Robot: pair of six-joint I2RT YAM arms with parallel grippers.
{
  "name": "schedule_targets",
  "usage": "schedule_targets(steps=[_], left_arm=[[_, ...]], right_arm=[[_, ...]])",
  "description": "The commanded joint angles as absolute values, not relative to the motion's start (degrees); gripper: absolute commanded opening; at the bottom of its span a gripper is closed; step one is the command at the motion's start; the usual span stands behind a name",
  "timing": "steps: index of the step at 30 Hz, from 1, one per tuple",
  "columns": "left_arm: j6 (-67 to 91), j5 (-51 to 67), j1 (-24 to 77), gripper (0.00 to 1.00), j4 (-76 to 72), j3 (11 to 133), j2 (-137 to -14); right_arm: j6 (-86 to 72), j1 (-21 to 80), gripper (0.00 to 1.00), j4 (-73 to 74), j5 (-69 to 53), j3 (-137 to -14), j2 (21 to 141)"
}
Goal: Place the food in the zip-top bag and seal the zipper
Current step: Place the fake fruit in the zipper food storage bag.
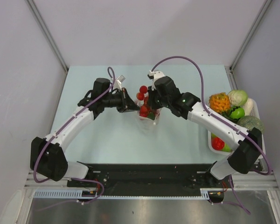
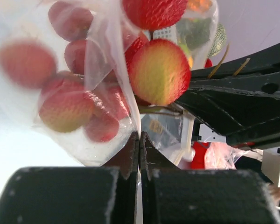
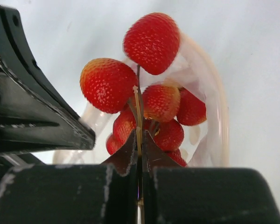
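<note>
Table (image 1: 107, 135) seen from above, with both arms meeting at its middle. White tray (image 1: 258, 111) at the right edge, well apart from the bag, holds most of the food: an orange ruffled piece (image 1: 219, 101), a pale cabbage (image 1: 238, 96), a green ball (image 1: 237, 113) and a red piece (image 1: 218, 143). None of these is bagged.

Clear bag (image 1: 148, 122) is held by the left gripper, mouth open. Left gripper (image 2: 139, 137) is closed flat on the bag's film at one side of the mouth, with nothing else between its jaws. Right gripper (image 3: 140, 140) is closed on a thin stalk that appears to belong to the strawberry bunch (image 3: 161, 103); whether bag film is pinched with it cannot be told.

Lower berries lie behind the film, inside the bag. Two upper berries (image 3: 151, 42) stand sharp and bare above the mouth. Zipper strip cannot be made out in any view.

Judgement: early stage. One item is partly in and the tray's items are yet to be moved. Sealing has not begun, since the mouth is spread and fruit projects through it.
</note>
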State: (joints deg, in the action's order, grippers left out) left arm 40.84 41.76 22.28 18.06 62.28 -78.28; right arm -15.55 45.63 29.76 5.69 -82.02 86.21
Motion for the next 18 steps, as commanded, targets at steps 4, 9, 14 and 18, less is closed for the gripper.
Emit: schedule_targets(steps=[4, 9, 14, 18], left_arm=[[44.8, 42.6, 21.9, 0.00, 16.6, 60.6, -74.4], [47.8, 41.7, 18.6, 0.00, 15.1, 59.2, -73.7], [47.6, 42.7, 17.8, 0.00, 14.3, 59.5, -74.4], [45.1, 42.2, 17.8, 0.00, 16.2, 60.0, -74.2]], right_arm=[[-22.9, 47.3, 0.11, 28.3, 1.4, -84.3, 86.2], [-20.8, 47.0, 0.18, 31.6, 0.5, -82.8, 84.2], [-13.1, 45.7, 0.81, 31.9, -6.7, -81.1, 80.7], [-12.8, 37.6, 0.81, 31.4, -20.5, -82.5, 75.1]])
